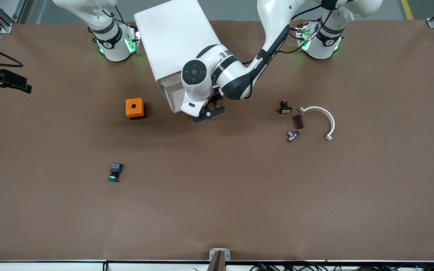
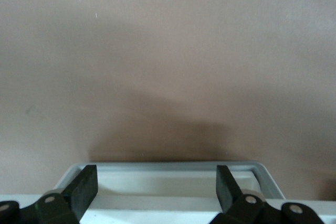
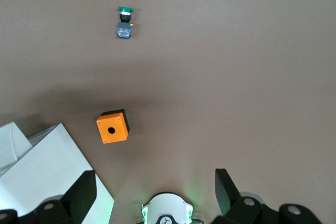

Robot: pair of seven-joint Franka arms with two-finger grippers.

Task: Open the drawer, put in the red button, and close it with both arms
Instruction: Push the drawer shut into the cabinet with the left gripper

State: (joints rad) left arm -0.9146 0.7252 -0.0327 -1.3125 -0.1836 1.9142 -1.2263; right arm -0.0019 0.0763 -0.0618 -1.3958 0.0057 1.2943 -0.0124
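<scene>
Both left gripper (image 2: 156, 187) fingers spread wide over drawer (image 2: 168, 174), empty.

The big white boxy cabinet (image 1: 175, 49) stands on the brown table (image 1: 217, 210) between the 2 arm bases. The left gripper (image 1: 208, 113), fingers apart, is in front of its drawer (image 2: 173, 174). The small orange box with a hole (image 1: 135, 108) sits beside the cabinet toward the right arm's end. The green-capped push button (image 1: 114, 172) lies nearer the front camera than this box. The right gripper (image 3: 157, 192) hangs high over the table.
</scene>
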